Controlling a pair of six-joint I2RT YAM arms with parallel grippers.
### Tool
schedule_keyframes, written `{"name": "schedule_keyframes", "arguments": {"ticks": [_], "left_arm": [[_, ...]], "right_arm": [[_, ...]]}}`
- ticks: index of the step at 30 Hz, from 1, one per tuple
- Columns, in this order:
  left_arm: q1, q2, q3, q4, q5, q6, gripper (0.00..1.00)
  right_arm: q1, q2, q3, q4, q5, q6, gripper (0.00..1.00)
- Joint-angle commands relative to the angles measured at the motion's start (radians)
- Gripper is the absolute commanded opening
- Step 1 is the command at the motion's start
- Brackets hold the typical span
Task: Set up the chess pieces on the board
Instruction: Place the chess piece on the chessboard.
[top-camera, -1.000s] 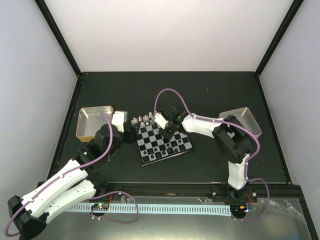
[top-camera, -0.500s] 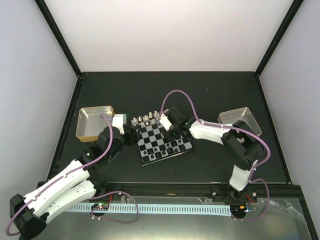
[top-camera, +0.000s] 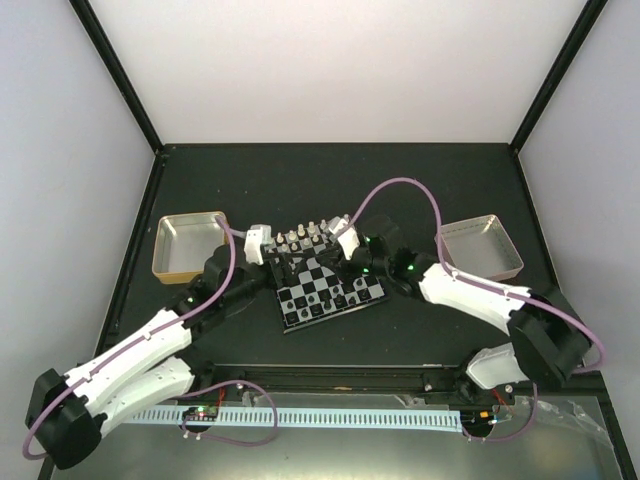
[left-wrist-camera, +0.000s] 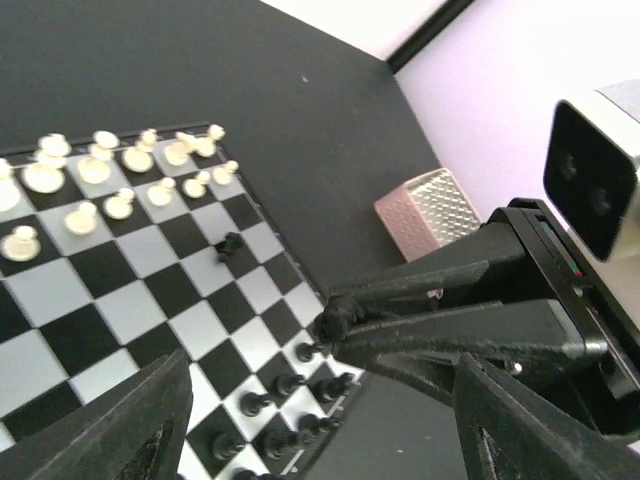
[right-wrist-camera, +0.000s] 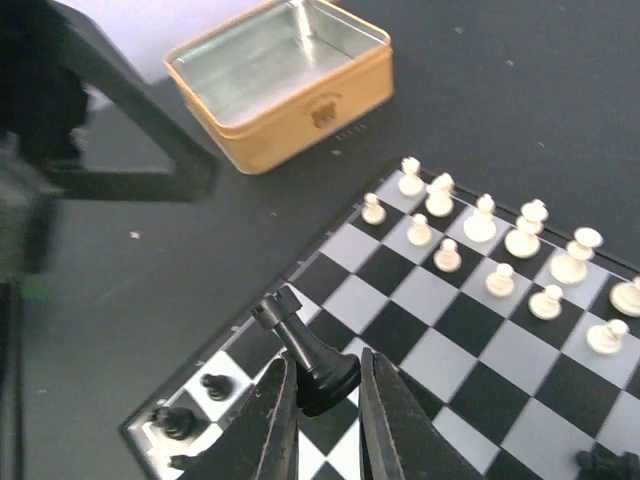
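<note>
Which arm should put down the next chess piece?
Right. The right tool grips a black rook above the middle of the board; the left tool is open and empty.

Black table (top-camera: 420, 180) has the board (top-camera: 322, 287) on it. Gold tray (top-camera: 188, 243) off to the board's left, silver tray (top-camera: 480, 245) to its right.

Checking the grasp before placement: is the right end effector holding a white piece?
No, the piece clamped in the right end effector is a black rook, tilted over the board's middle.
</note>
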Motion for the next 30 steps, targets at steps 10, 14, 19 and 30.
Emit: {"name": "schedule_keyframes", "arguments": {"ticks": [10, 14, 19, 30], "left_arm": [[0.028, 0.085, 0.090, 0.189, 0.289, -0.063, 0.37], [0.028, 0.096, 0.102, 0.180, 0.329, -0.052, 0.23], [0.029, 0.120, 0.122, 0.145, 0.355, -0.024, 0.03], [0.028, 0.161, 0.221, -0.068, 0.198, 0.136, 0.01]], "right_arm": [[-0.006, -0.169, -0.082, 0.164, -0.189, 0.122, 0.11], [-0.006, -0.170, -0.076, 0.153, -0.180, 0.127, 0.11], [-0.007, -0.172, -0.077, 0.152, -0.168, 0.138, 0.11], [-0.007, -0.241, -0.105, 0.002, 0.144, 0.218, 0.58]]}}
